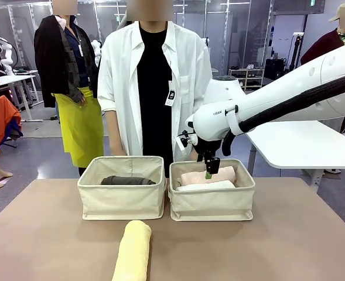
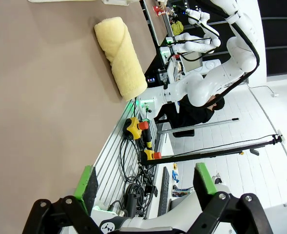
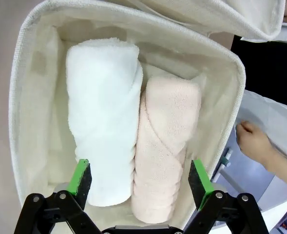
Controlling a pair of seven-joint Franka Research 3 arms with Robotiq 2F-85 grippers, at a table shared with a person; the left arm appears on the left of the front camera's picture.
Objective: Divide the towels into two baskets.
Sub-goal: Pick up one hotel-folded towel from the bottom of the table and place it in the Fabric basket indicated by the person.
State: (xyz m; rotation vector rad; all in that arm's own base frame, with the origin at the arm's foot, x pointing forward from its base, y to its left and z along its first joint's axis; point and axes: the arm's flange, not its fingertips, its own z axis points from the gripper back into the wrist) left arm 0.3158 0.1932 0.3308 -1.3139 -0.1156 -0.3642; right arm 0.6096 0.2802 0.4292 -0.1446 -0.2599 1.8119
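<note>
Two cream canvas baskets stand side by side mid-table. The left basket [image 1: 123,202] holds the dark grey towel [image 1: 127,180]. In the right basket [image 1: 212,205] the white towel [image 3: 104,112] and the peach-pink towel [image 3: 167,141] lie side by side. My right gripper [image 3: 140,181] hovers open just above that basket [image 3: 26,97], nothing between its fingers; in the front view my right gripper [image 1: 211,167] hangs over the peach-pink towel [image 1: 207,175]. The pale yellow towel [image 1: 133,250] lies on the table near the front edge. My left gripper [image 2: 148,183] is open and empty, far from the yellow towel [image 2: 120,54].
A person in a white shirt [image 1: 154,88] stands right behind the baskets, one hand [image 3: 253,141] close to the right basket's far side. The brown tabletop [image 1: 289,246] has free room at both sides. Cables and emergency stops [image 2: 136,129] lie past the table edge.
</note>
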